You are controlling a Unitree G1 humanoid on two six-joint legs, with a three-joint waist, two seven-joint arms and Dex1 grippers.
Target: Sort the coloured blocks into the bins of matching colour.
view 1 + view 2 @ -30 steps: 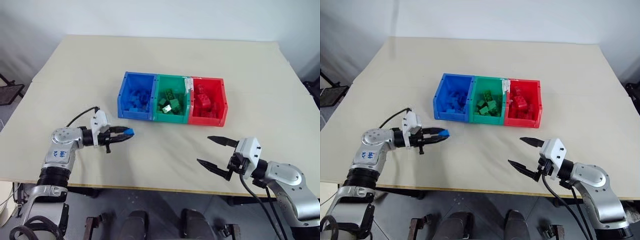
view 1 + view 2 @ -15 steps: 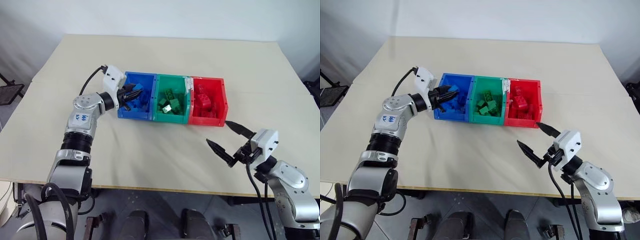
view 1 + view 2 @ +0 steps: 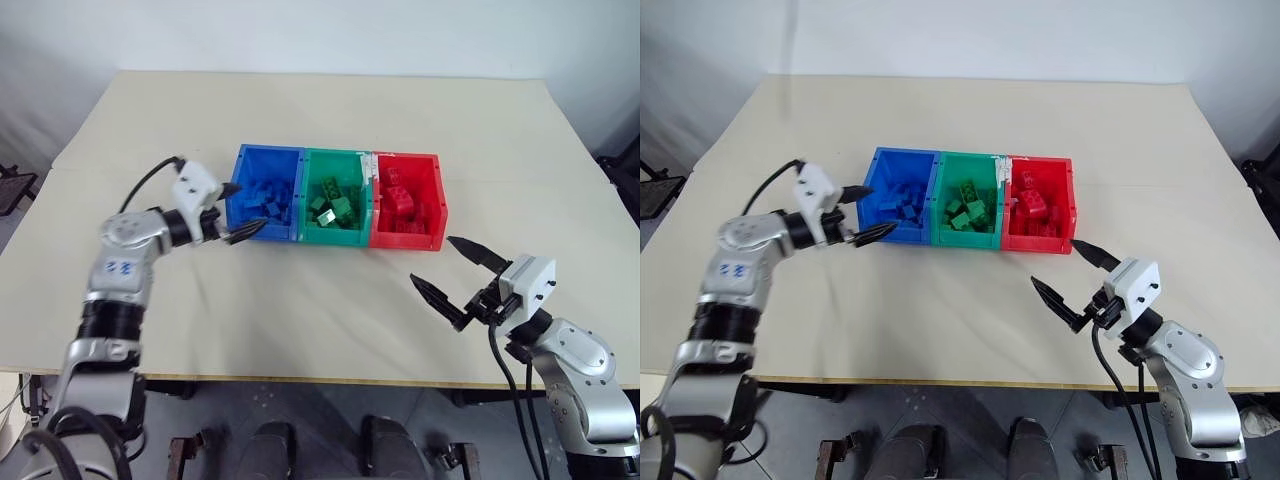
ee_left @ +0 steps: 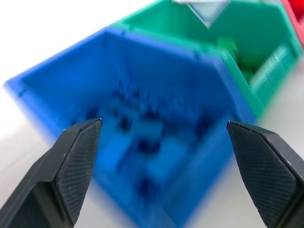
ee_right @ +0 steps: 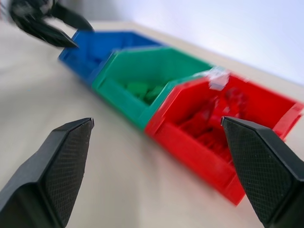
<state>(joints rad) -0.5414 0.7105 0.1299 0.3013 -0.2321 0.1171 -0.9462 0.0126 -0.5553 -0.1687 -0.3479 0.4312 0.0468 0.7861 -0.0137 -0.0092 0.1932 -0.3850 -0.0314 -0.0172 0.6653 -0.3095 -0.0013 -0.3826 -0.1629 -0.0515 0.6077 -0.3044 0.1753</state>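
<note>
Blocks binned, both grippers empty beside the row

Bins set our landmark: three joined open-topped plastic boxes in a row on the beige tabletop (image 3: 330, 110), blue (image 3: 262, 160), green (image 3: 338, 158) and red (image 3: 408, 162). The row's long axis runs across the table from our left to our right, open tops facing up. We see small studded blue bricks (image 3: 268, 200) in the blue box, green bricks (image 3: 336, 208) in the green one and red bricks (image 3: 398, 205) in the red one. We spot no loose brick on the table around the row.

Our left gripper (image 3: 234, 212) sits just beside the blue box's outer end, pointing at that box, fingers spread wide with nothing between them. Our right gripper (image 3: 452, 272) hangs on the near side of the red box, apart from it, fingers equally wide and empty.

We judge the left arm nearer the row. With no stray brick in sight, we judge the sorting essentially done.
</note>
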